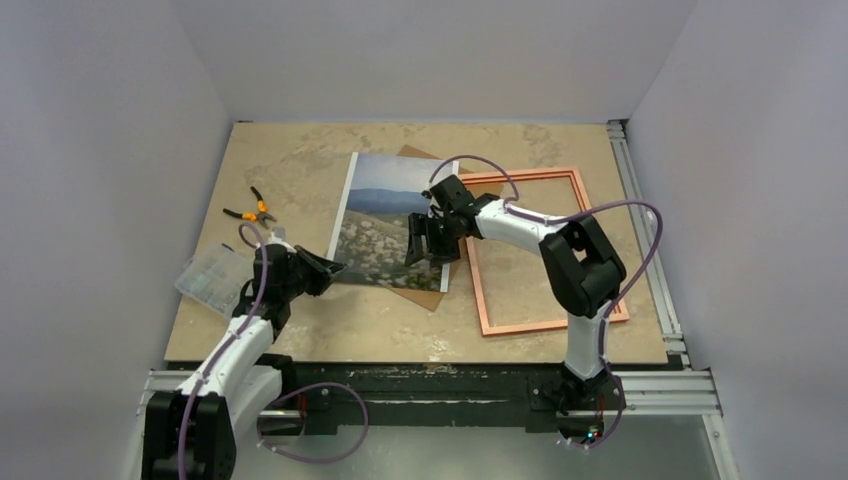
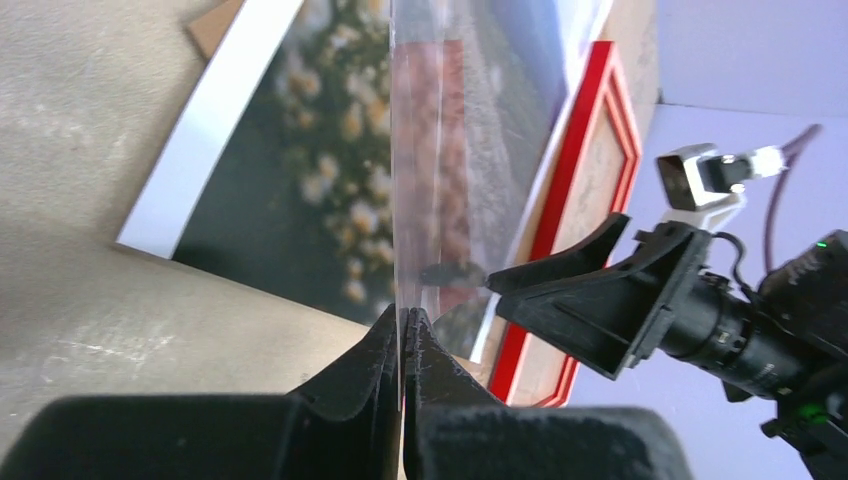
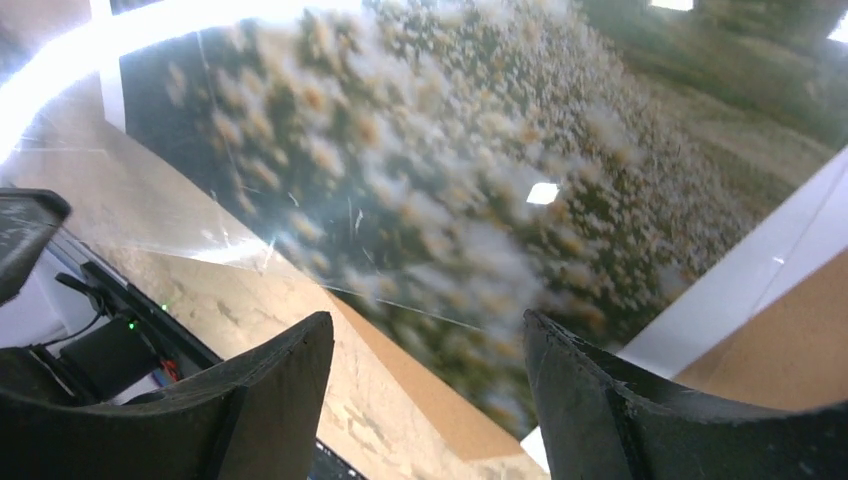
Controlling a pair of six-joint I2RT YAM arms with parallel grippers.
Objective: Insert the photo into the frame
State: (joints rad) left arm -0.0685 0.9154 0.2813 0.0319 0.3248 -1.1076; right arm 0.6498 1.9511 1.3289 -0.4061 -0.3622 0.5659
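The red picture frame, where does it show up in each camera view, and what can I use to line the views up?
Top external: the frame lies right of centre.
Left wrist: frame at upper right, beyond the photo.
Right wrist: not in it.
Shared landmark: the photo, in all three.

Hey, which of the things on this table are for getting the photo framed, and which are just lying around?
For the job: photo, frame, brown backing board, clear sheet pinched in the left gripper.
Lying about: orange-handled pliers, clear plastic box.
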